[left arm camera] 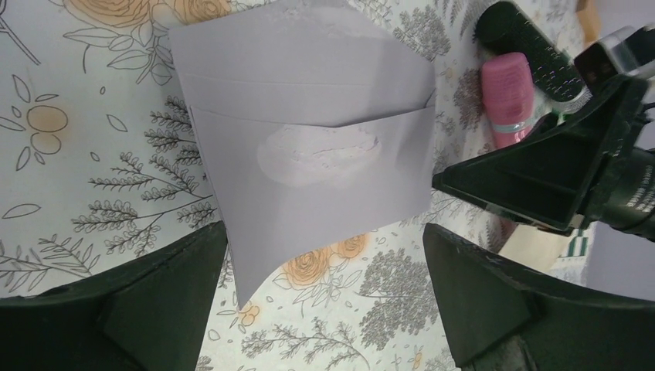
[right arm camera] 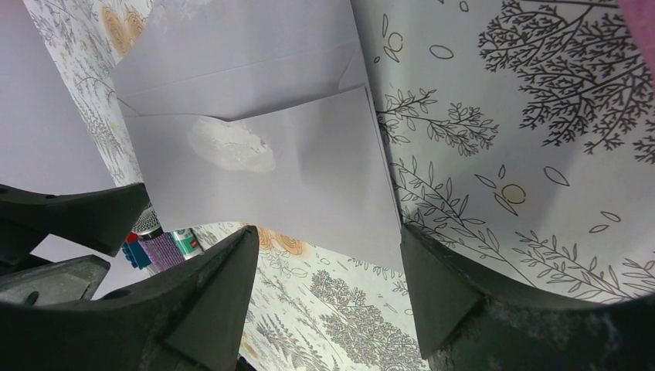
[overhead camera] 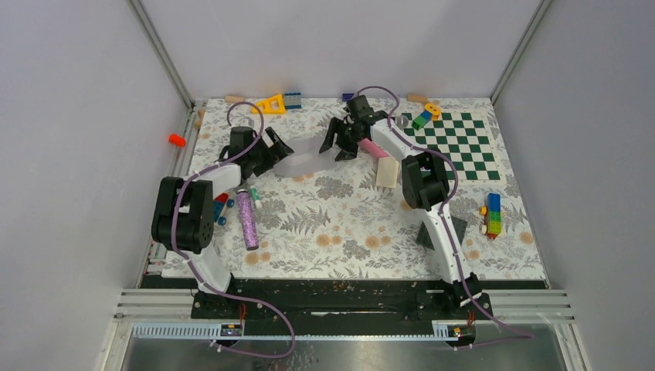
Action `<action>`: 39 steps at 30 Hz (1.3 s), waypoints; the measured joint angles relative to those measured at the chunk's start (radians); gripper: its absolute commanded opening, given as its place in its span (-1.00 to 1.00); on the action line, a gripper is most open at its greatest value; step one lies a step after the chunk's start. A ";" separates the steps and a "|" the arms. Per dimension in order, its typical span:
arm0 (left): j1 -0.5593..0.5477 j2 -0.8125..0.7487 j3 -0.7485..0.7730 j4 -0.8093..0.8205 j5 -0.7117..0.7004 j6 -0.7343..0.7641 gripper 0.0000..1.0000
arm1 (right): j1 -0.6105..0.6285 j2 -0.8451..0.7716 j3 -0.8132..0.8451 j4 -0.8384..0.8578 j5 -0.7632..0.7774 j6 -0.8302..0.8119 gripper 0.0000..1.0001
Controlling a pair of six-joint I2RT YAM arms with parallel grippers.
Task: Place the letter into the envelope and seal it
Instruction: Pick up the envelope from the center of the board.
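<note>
Early yet — the envelope (left arm camera: 309, 185) lies mid-frame on the table (left arm camera: 77, 116), seemingly unsealed. The letter (overhead camera: 386, 171) apparently sits outside, right of it. The left tool (left arm camera: 324, 232) and right tool (right arm camera: 328, 236) hover, jaws apart.

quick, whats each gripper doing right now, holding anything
Left gripper: open, holding nothing; the flat light grey paper envelope lies unclamped in front of it.
Right gripper: open, holding nothing.

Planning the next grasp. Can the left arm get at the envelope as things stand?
Probably yes. The left gripper hangs open right over the envelope, whose near edge lies between its jaws, with nothing on top. The right gripper sits close at the other side.
</note>
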 measured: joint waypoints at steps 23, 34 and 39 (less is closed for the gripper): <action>0.001 -0.002 -0.115 0.207 0.118 -0.132 0.50 | 0.033 0.000 -0.024 0.026 -0.124 0.050 0.47; 0.019 0.000 -0.115 0.208 0.118 -0.116 -0.04 | 0.033 0.000 -0.030 0.027 -0.124 0.050 0.47; 0.024 0.014 -0.115 0.211 0.119 -0.111 -0.19 | 0.033 0.000 -0.030 0.028 -0.125 0.050 0.47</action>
